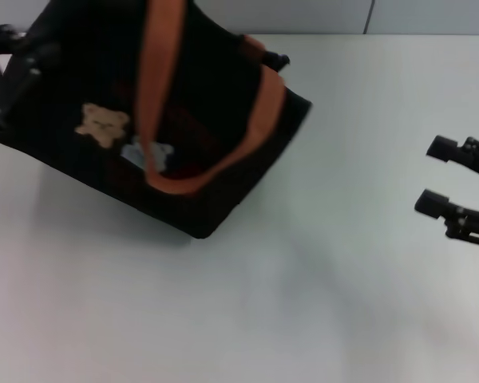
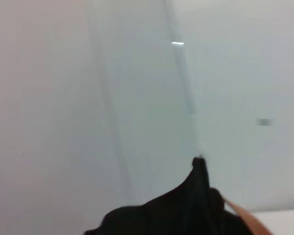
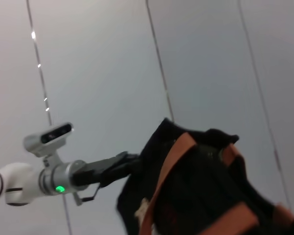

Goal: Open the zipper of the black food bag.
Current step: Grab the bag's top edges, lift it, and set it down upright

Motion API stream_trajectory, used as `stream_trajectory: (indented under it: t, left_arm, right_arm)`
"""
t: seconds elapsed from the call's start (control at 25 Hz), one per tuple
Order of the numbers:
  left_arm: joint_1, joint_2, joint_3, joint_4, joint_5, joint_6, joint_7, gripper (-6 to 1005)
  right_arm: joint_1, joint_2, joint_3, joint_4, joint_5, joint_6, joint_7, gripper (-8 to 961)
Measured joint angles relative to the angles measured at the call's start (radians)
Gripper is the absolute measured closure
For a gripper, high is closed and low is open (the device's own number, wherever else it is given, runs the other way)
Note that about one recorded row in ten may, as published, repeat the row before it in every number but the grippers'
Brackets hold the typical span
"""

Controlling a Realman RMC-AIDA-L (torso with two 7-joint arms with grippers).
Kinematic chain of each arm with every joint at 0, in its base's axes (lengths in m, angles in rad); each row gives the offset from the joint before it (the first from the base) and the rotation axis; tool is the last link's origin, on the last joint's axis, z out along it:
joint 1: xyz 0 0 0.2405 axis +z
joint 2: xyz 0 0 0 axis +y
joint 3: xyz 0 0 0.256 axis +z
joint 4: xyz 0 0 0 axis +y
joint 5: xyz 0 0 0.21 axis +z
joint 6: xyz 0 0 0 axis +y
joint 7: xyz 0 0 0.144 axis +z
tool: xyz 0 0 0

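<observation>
The black food bag (image 1: 207, 96) sits tilted at the table's far left, one side raised, its tan bear patch (image 1: 102, 124) facing me. Two orange-brown handles (image 1: 154, 72) loop over it. My left gripper (image 1: 1, 68) is at the bag's far left edge. The right wrist view shows this left gripper (image 3: 131, 164) clamped on the bag's (image 3: 206, 186) corner. A black corner of the bag (image 2: 186, 210) fills the bottom of the left wrist view. My right gripper (image 1: 435, 175) stands open at the right, well away from the bag. I cannot make out the zipper.
The white table (image 1: 303, 279) stretches in front and to the right of the bag. A grey panelled wall (image 3: 201, 58) stands behind.
</observation>
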Motion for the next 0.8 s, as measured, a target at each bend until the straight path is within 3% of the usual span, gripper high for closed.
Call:
stream_trajectory:
  t: [0.12, 0.28, 0.8]
  left_arm:
    - [0.000, -0.005, 0.073, 0.060, -0.017, 0.027, -0.022, 890]
    - [0.004, -0.006, 0.292, 0.134, -0.095, 0.026, -0.046, 891]
    - [-0.014, -0.006, 0.589, 0.153, -0.101, -0.128, -0.055, 893]
  right_arm:
    - [-0.007, 0.000, 0.019, 0.019, 0.036, 0.002, 0.000, 99]
    - [-0.021, -0.002, 0.033, 0.077, 0.131, 0.034, 0.000, 99]
    - [-0.031, 0.003, 0.034, 0.103, 0.145, 0.141, 0.014, 98]
